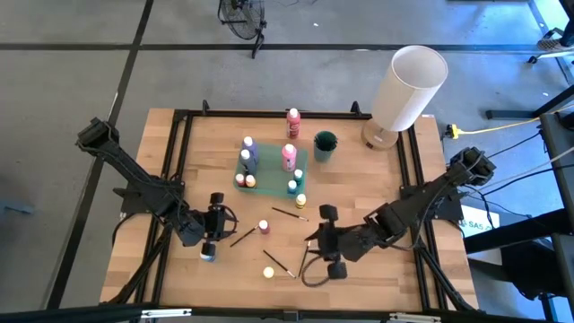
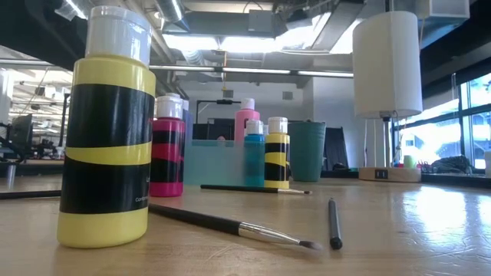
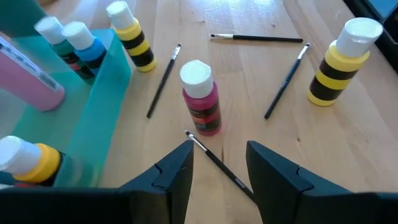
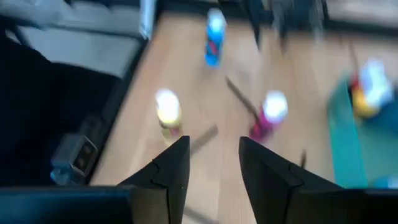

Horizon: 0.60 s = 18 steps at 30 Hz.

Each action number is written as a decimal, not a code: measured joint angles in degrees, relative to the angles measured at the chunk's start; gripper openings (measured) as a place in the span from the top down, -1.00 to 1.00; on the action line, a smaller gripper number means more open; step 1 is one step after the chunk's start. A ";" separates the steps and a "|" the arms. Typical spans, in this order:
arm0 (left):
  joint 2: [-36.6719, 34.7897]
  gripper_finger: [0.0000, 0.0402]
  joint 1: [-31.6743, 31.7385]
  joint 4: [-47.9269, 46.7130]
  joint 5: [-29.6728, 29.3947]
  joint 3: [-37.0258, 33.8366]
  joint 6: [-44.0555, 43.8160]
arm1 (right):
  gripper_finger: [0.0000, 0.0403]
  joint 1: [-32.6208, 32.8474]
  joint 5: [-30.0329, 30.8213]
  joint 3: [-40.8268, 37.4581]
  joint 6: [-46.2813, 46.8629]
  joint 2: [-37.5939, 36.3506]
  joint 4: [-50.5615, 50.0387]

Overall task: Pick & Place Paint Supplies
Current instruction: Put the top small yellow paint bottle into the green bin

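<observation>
A teal tray (image 1: 269,168) near the table's middle holds several white-capped paint bottles. Loose on the wood stand a pink bottle (image 1: 264,227), a yellow bottle (image 1: 268,271), a blue bottle (image 1: 208,254) and a yellow-black one (image 1: 300,200). Four thin dark brushes (image 1: 242,237) (image 1: 289,213) (image 1: 278,263) lie flat among them. My left gripper (image 3: 219,165) hovers open over one brush (image 3: 217,163), with the pink bottle (image 3: 200,99) just ahead of it. My right gripper (image 4: 214,155) is open and empty above the table, right of the yellow bottle (image 4: 168,112).
A dark green cup (image 1: 325,145) stands right of the tray. A tall white cylinder (image 1: 408,88) stands on its base at the far right corner. A black frame (image 1: 179,152) rims the table. In the low view, a yellow bottle (image 2: 107,130) stands close.
</observation>
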 joint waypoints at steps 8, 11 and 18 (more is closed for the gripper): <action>0.00 0.29 -0.01 0.02 3.11 0.00 -0.81 | 0.30 -2.19 -1.96 -0.09 13.74 2.92 -8.69; 0.00 0.29 -0.01 0.00 2.99 0.00 -0.79 | 0.30 -2.96 -4.71 -0.09 13.69 5.04 -8.87; 0.00 0.29 0.00 -0.20 2.52 0.00 -0.70 | 0.30 -4.77 -2.15 -0.09 13.67 6.75 -9.00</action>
